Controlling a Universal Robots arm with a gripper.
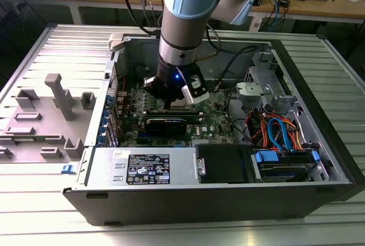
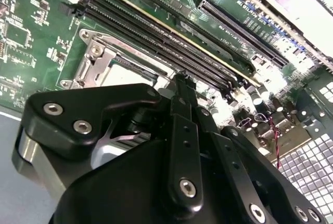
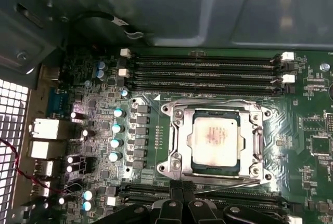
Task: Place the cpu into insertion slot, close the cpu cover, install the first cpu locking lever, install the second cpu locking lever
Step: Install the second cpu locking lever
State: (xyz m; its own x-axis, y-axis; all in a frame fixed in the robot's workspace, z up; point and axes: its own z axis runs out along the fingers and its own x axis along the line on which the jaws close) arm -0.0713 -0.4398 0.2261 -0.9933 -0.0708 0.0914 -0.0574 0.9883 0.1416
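Note:
In the first wrist view the cpu (image 3: 216, 138) lies in the insertion slot (image 3: 165, 168), its silver top showing through the cut-out. The cpu cover (image 3: 179, 141) lies flat over it. One thin wire locking lever (image 3: 208, 103) runs along the socket edge beside the memory slots. The other lever (image 3: 229, 182) lies slightly slanted along the opposite edge. My gripper (image 3: 182, 188) is shut, its tips at that lever's end. In the second wrist view the gripper (image 2: 179, 81) points down beside the slot (image 2: 96, 52). In the exterior view it (image 1: 171, 102) hangs low over the motherboard.
The motherboard sits inside an open computer case (image 1: 319, 115) lying on a ribbed metal table. Long black memory slots (image 3: 203, 70) flank the socket, and a black graphics card (image 1: 165, 125) lies just in front. A grey fixture tray (image 1: 45, 115) stands at the exterior view's left.

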